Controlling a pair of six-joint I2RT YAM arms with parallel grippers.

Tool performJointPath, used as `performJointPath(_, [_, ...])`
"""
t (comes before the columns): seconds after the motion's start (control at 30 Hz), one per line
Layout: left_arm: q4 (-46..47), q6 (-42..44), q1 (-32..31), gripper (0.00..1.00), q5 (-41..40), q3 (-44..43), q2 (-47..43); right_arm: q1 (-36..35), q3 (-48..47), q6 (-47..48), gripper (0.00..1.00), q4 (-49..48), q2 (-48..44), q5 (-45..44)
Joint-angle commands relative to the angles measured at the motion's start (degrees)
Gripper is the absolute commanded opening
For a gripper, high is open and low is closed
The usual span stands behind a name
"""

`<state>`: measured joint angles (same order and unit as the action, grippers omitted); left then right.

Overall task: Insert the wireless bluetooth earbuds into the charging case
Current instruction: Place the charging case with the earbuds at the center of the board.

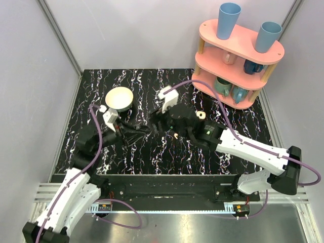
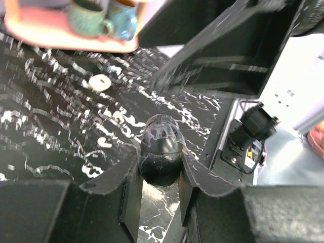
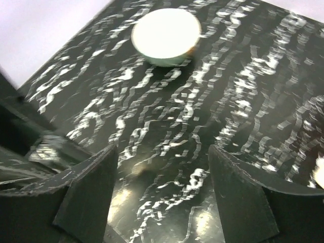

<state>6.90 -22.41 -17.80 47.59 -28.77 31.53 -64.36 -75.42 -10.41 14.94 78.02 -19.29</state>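
Step in hand: pick-up stage, as we judge it; no earbud is seated yet.

- Charging case (image 1: 201,115): well short of the pink rack (image 1: 238,50).
- Earbud (image 2: 105,143): one pale curved piece lies loose on the marble, apart from the case. The second one lies a short way from it.
- Left tool (image 2: 161,167): pressed onto a dark glossy rounded object (image 2: 161,147) and pinching it from both sides. We cannot tell what the object is.
- Right tool (image 3: 162,152): fingers spread wide with nothing between them. It points across the marble toward the cream bowl (image 3: 164,35).

Next move, our judgement: the right tool must turn away from the bowl and go to the charging case, with the earbuds still lying loose.
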Motion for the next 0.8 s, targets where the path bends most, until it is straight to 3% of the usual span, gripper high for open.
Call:
performJointPath(0.0, [2.6,-8.5,0.3,0.00,-11.2,1.3,6.7,9.8,4.7,-7.7,0.79,0.8,-6.6,-7.9])
performJointPath(0.23, [14.0,-14.4,0.1,0.00,-13.8,7.1,23.9,22.5,16.2,-17.3,0.88,1.0,-11.1,1.4])
performJointPath(0.37, [21.9,-15.9,-0.2,0.00,-15.3,9.3,32.5,29.9,19.3,-23.5,0.90,1.3,-9.3,5.6])
performJointPath(0.63, [30.2,-17.2,-0.2,0.03,-15.9,8.5,47.5,38.3,20.6,-23.1,0.92,-1.8,-2.8,9.5])
performJointPath(0.77, [28.2,-15.9,0.0,0.11,-15.7,5.7,52.3,42.6,18.3,-15.1,0.93,-2.8,2.5,16.4])
